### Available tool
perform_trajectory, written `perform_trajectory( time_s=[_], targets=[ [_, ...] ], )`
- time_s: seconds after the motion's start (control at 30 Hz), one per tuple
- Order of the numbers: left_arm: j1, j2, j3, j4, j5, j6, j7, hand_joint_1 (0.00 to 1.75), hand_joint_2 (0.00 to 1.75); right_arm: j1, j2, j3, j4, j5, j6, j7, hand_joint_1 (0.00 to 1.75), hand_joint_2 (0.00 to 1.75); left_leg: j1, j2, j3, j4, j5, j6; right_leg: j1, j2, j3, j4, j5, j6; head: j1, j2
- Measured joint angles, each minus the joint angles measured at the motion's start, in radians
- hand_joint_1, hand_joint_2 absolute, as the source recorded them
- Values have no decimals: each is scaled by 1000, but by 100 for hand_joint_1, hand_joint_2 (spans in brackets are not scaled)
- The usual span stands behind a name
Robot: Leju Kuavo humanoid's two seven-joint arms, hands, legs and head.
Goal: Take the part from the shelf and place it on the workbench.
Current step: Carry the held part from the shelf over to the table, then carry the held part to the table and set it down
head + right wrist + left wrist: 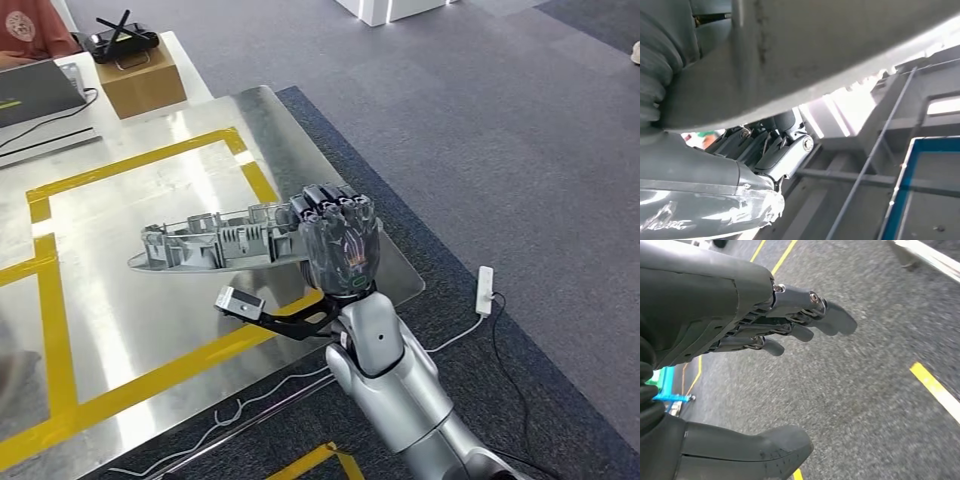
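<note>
The right hand is closed around one end of the part, a long grey plastic piece with many small ribs. The part goes out from the hand to the left, almost level, and it is above the shiny metal workbench; I cannot tell if its left tip touches the surface. Under the part, yellow tape lines make a frame on the workbench, and the part is over the right side of this frame, near the right edge of the bench. In the right wrist view the part passes very close over the fingers, which are curled under it. The left hand hangs over the grey carpet floor, holding nothing, with its fingers straight and well apart from the thumb. Behind the workbench, on a white table, stands a cardboard box with a black device on top of it.
</note>
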Motion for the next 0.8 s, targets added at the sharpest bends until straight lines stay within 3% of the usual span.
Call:
perform_trajectory(
  time_s=[0.03,0.1,0.17,0.2,0.23,0.27,0.33,0.4,0.47,0.5,0.57,0.6,0.67,0.7,0.73,0.8],
  targets=[
    [0,1,0,0,-1,0,0,0,175,-1,3,1,1,0,0,-3,175,175,3,-13,2,-3,2,7,-2,23,-11,26,-18,4,2,0],
    [-2,1,0,0,-2,1,0,0,175,1,5,-1,5,-1,0,-9,175,175,5,-39,2,-4,4,15,-6,82,-64,143,-79,9,7,0],
    [-2,0,0,0,-4,1,0,0,175,5,5,-3,12,-2,0,-16,175,175,5,-68,1,-4,4,18,-5,104,-130,269,-123,10,10,0],
    [-1,0,0,0,-4,1,0,0,175,6,5,-3,16,-3,0,-19,175,175,5,-83,2,-3,4,18,-5,106,-144,289,-118,9,10,0],
    [0,1,0,0,-4,1,0,0,175,7,5,-3,18,-3,0,-23,175,175,5,-98,2,-3,4,18,-6,109,-139,268,-93,7,10,0],
    [1,1,0,0,-4,1,0,0,175,7,5,-4,20,-4,0,-28,175,175,5,-114,3,-2,4,17,-7,117,-116,210,-53,4,10,0],
    [1,0,0,0,-5,1,0,0,175,6,6,-5,21,-7,0,-38,175,175,5,-141,0,2,4,12,-14,162,-53,74,7,-2,10,0],
    [0,0,1,0,-6,1,0,0,175,6,9,-7,23,-10,0,-45,175,175,7,-163,-8,5,7,0,-17,192,-21,12,19,-6,9,0],
    [3,2,1,0,-7,1,0,0,175,6,14,-9,26,-12,0,-47,175,175,10,-179,-14,4,10,-13,-16,176,-15,6,18,-12,9,0],
    [6,3,2,0,-7,1,0,0,175,6,17,-10,27,-12,0,-47,175,175,9,-167,-17,8,7,-18,-17,165,-13,4,20,-17,8,0],
    [6,5,2,0,-8,2,0,0,175,5,22,-13,28,-13,0,-51,175,175,5,-108,-43,65,-30,-29,-20,141,-8,-2,22,-29,1,0],
    [5,4,3,0,-11,2,-2,0,175,6,23,-16,29,-17,0,-58,175,175,4,-76,-70,123,-60,-34,-19,130,-7,-3,21,-33,-3,0],
    [2,4,10,0,-27,1,-6,0,175,9,25,-25,37,-36,0,-91,175,175,9,-51,-131,250,-112,-41,-17,108,-6,-2,18,-37,-4,0],
    [2,4,17,0,-36,-1,-8,0,175,10,29,-34,47,-47,0,-114,175,175,11,-49,-144,280,-115,-43,-17,100,-6,-2,17,-38,-4,0],
    [3,4,24,0,-44,-3,-8,0,175,10,35,-46,62,-56,0,-133,175,175,12,-48,-139,271,-99,-44,-17,94,-4,-2,16,-37,-4,0],
    [4,6,37,0,-50,-8,-7,0,175,0,52,-67,109,-61,0,-145,175,175,13,-45,-75,153,-33,-40,-17,88,1,-2,12,-33,-5,0]
  ],
)
